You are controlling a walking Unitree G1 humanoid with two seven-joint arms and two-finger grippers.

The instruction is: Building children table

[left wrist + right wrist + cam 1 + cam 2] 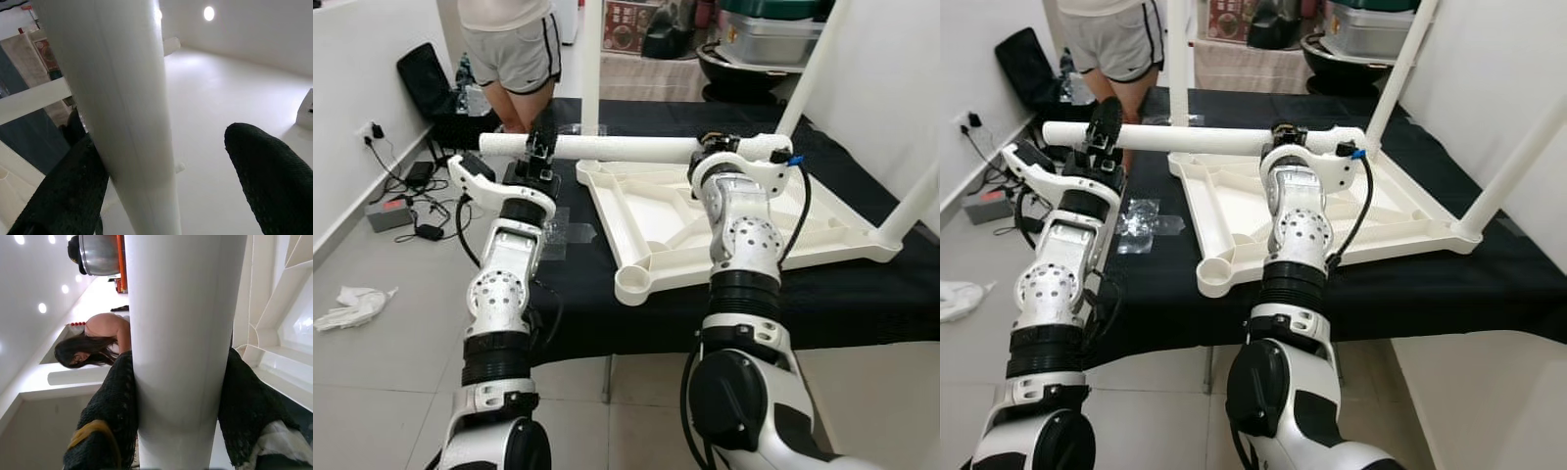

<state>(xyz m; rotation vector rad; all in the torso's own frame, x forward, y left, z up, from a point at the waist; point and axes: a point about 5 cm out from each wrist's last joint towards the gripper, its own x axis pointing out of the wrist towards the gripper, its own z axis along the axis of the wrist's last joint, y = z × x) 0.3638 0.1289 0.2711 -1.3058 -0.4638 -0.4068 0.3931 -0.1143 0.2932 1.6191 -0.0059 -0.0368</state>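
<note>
Both grippers [540,155] [713,149] on smooth white cylindrical leg [617,148]

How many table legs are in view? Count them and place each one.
4. The loose leg lies crosswise between the left gripper fingers, clamped by the right gripper. Three stand on the upturned tabletop: far-left leg, far-right leg, near-right leg.

Bright, even indoor light; round ceiling lamps [209,13] glare. The close white table leg [183,333] looks soft and greyish.
</note>
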